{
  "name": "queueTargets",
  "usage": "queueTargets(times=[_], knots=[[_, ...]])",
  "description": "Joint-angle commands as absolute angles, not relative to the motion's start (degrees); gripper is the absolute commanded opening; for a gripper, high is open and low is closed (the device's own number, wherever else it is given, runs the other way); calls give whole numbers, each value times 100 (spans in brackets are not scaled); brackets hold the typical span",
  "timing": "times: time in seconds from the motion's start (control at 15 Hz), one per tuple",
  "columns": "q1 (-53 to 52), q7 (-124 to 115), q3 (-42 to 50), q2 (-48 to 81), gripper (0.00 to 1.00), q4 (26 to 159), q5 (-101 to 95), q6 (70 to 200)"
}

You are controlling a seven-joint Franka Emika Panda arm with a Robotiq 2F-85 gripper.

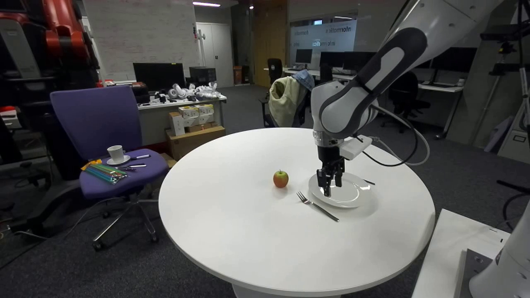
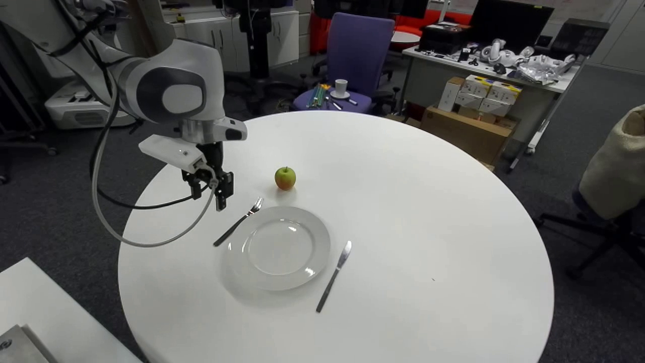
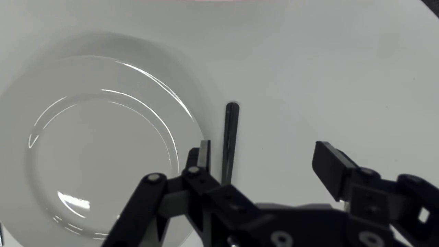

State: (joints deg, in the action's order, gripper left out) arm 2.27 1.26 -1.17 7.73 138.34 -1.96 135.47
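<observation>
Wrist view: pincer (image 3: 260,151) wide, empty above fork (image 3: 230,140); gap roomier away from plate rim (image 3: 185,133); height unclear.

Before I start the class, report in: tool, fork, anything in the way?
Tool open, empty, hanging above fork. Fork lying on round white table, untouched. Possible obstruction: dinner plate, close beside it.

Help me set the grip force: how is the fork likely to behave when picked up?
The fork is probably stiff, since its head shines like metal. Its slim, smooth-looking handle might slip or twist in a loose grasp. Lying flat, it seems unlikely to roll, though a sideways push could slide it into the plate.
</observation>
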Motion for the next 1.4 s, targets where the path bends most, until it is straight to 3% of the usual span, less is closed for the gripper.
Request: queueTargets(times=[0.0,0.47,1.13,1.33], knots=[[119,-312,15,1032,64,13678,-417,13717],[-3,-911,171,1832,69,13184,-710,13731],[-209,-1048,329,2453,53,12674,-680,13639],[-214,-1044,343,2495,52,12631,-687,13629]])
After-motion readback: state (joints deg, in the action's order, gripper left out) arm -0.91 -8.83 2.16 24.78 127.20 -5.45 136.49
